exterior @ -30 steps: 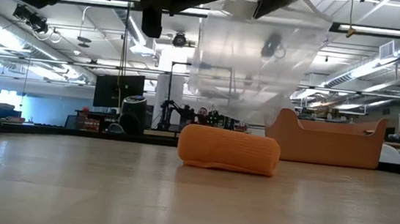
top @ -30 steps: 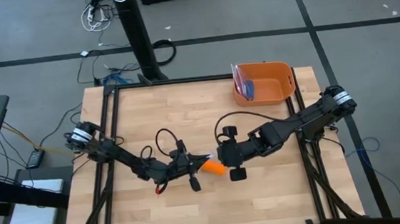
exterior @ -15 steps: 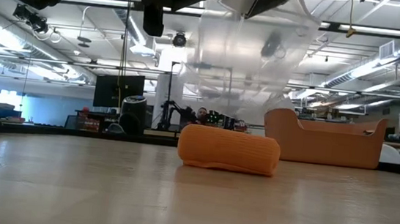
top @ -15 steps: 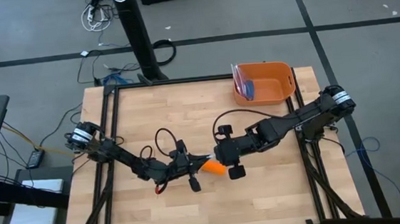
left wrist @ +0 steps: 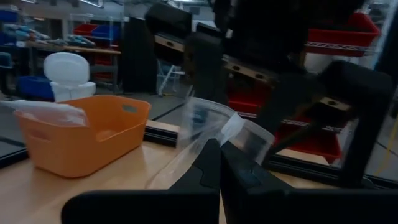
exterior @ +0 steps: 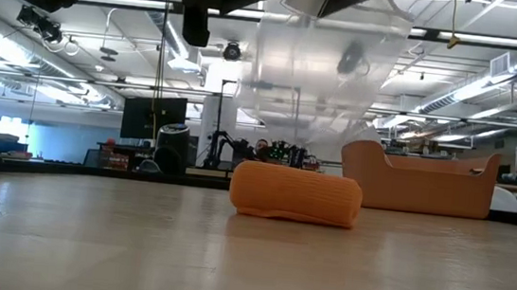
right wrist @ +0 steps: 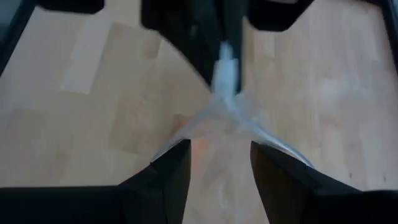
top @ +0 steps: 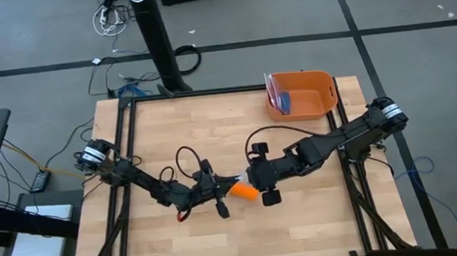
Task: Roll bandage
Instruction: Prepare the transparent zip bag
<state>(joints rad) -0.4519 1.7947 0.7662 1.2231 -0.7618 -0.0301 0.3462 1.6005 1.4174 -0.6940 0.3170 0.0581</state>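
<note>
The orange bandage (top: 244,193) is a short rolled cylinder lying on its side on the wooden table (exterior: 296,194). A crinkled clear plastic bag (exterior: 327,71) hangs above it. My left gripper (top: 226,185) is just left of the roll and is shut on the bag (left wrist: 214,148). My right gripper (top: 253,179) faces it from the right and is open, one finger on either side of the bag (right wrist: 229,127). The roll shows faintly orange through the bag in the right wrist view (right wrist: 200,146). My left gripper pinches the clear bag's top edge (left wrist: 217,134) between its two shut fingers, coming level from the table's left. The bag hangs below the fingers, clear of the table and above the roll. My right gripper: I cannot tell whether its open fingers (right wrist: 173,167) touch the bag.
An orange plastic bin (top: 300,94) stands at the table's far right corner with a blue item and clear plastic inside; it also shows in the low view (exterior: 418,184). Bare wood lies toward the near edge and the far left.
My right gripper has shifted slightly toward the left gripper and the bag. The hanging bag has changed shape, drawn narrower and taller. The bandage roll has stayed where it was.
</note>
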